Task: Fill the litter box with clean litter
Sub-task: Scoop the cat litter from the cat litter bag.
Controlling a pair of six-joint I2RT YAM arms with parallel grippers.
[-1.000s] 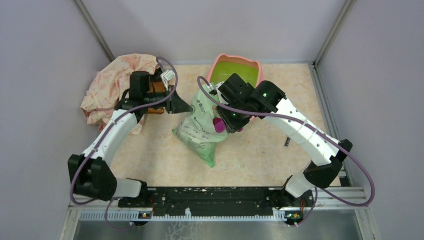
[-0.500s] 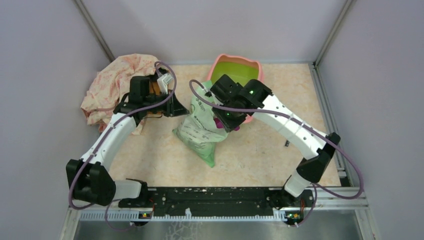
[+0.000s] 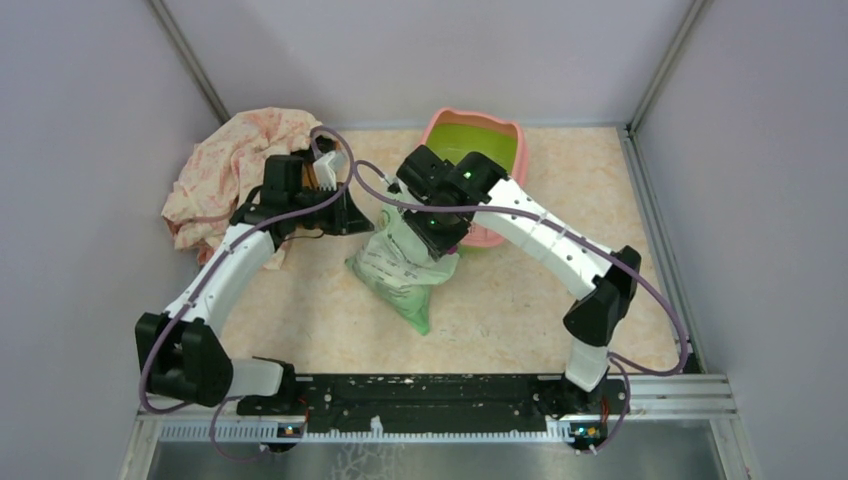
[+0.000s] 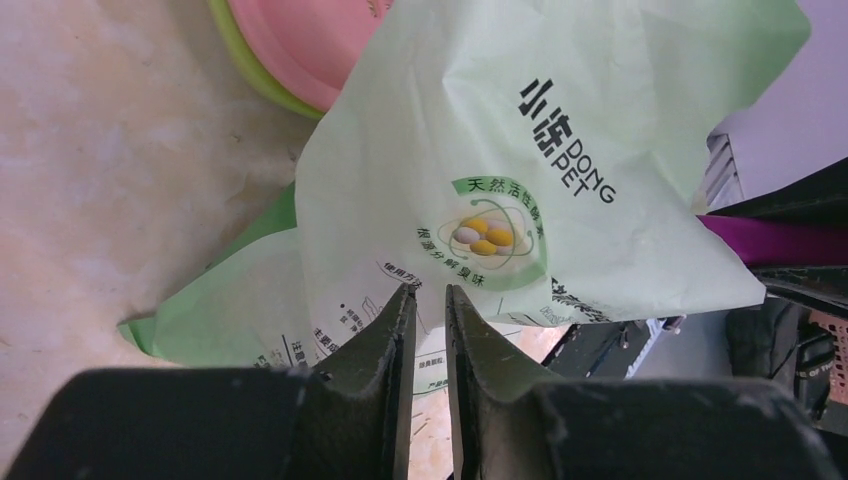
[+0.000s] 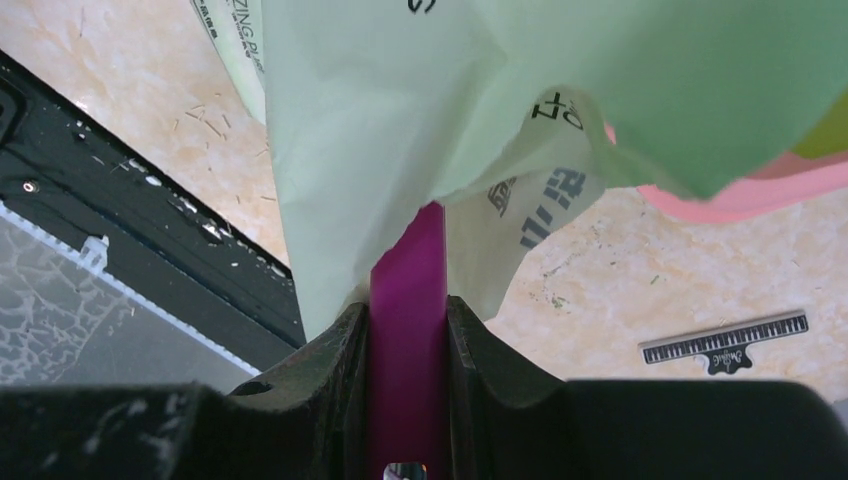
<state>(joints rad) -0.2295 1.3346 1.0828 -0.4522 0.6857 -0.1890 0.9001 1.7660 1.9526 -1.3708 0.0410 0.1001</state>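
Apparent scooping step: right gripper clamps magenta plastic scoop inside light green printed bag, left gripper gapes narrowly, empty; next likely needs level carry to pink-rimmed lime-green litter box.

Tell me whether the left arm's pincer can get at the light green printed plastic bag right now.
Probably yes. The left pincer points straight at the light green printed plastic bag with nothing between them; its jaws stand only narrowly apart, so they may need widening.
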